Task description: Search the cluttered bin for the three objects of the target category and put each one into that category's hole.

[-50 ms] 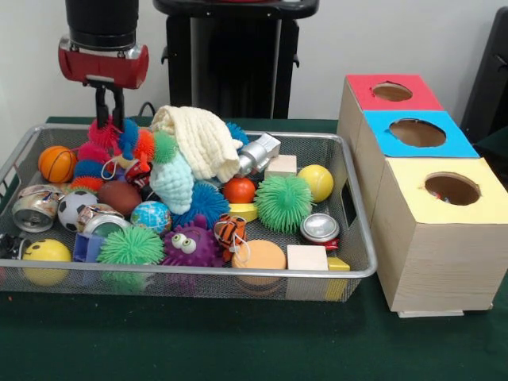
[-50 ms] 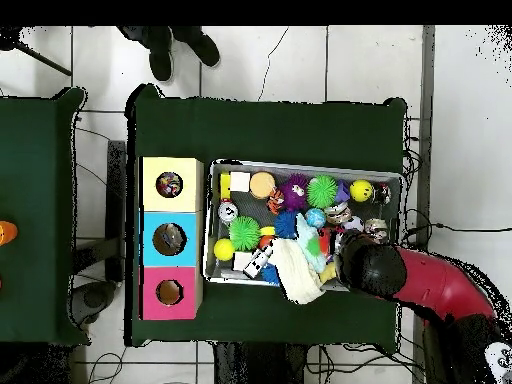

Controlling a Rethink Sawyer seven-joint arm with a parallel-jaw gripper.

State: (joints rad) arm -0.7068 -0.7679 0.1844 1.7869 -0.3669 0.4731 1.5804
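Observation:
My gripper [image 1: 109,121] hangs at the bin's far left corner, its tips sunk among a red, pink, blue and orange spiky toy [image 1: 111,147]. The wire mesh bin [image 1: 198,271] is packed with balls, spiky toys, cans and wooden blocks. A basketball [image 1: 57,163], a soccer ball [image 1: 73,208], a globe ball [image 1: 151,216] and a yellow ball [image 1: 316,182] lie among them. The sorting box to the right has a red hole [image 1: 392,91], a blue hole [image 1: 417,132] and a yellow hole [image 1: 452,189]. From overhead the arm [image 2: 368,265] hides the gripper.
A cream cloth [image 1: 198,139] is heaped at the bin's far middle beside a silver object [image 1: 258,155]. Green spiky balls [image 1: 282,202] and a purple monster ball [image 1: 190,246] sit in front. Something colourful shows inside the yellow hole [image 2: 169,184]. A person's feet [image 2: 180,48] stand beyond the table.

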